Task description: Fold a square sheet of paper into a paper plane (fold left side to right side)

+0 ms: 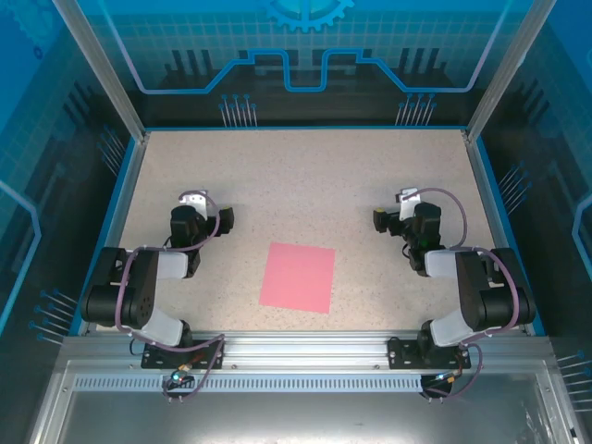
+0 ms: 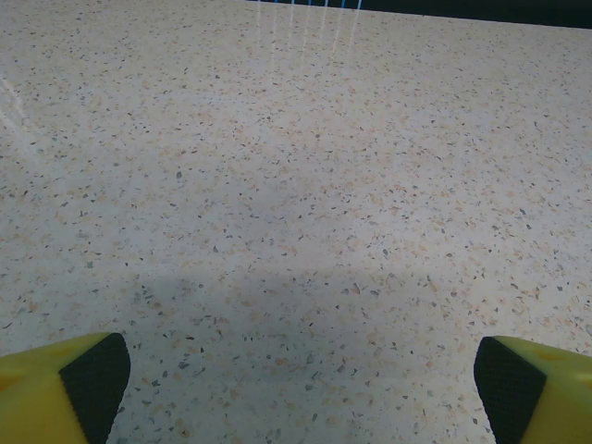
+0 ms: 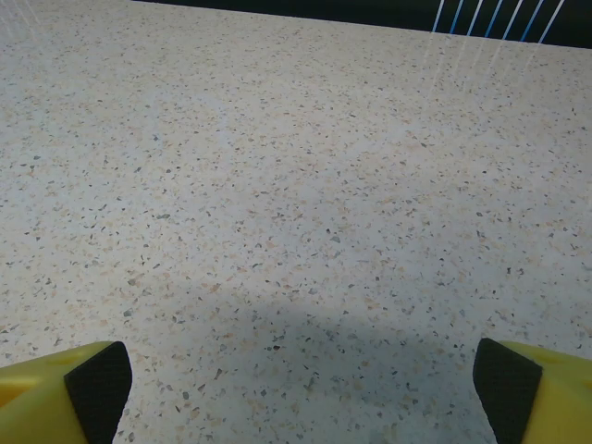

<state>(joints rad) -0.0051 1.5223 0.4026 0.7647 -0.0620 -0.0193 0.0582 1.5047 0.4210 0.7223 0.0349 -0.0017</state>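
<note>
The square sheet of paper (image 1: 298,277), pink-red and flat, lies unfolded on the speckled table near the front edge, between the two arms. My left gripper (image 1: 194,202) rests to the paper's upper left, well apart from it. My right gripper (image 1: 405,200) sits to its upper right, also apart. In the left wrist view the left gripper (image 2: 301,379) stands open, its yellow fingertips (image 2: 65,388) wide over bare table. The right gripper (image 3: 301,379) is likewise open, with yellow fingertips (image 3: 532,388) at the frame corners and nothing between them.
The speckled table (image 1: 305,176) is bordered by blue edges and transparent enclosure walls (image 1: 102,74) on the left, right and back. A metal rail (image 1: 305,350) holds both arm bases at the near edge.
</note>
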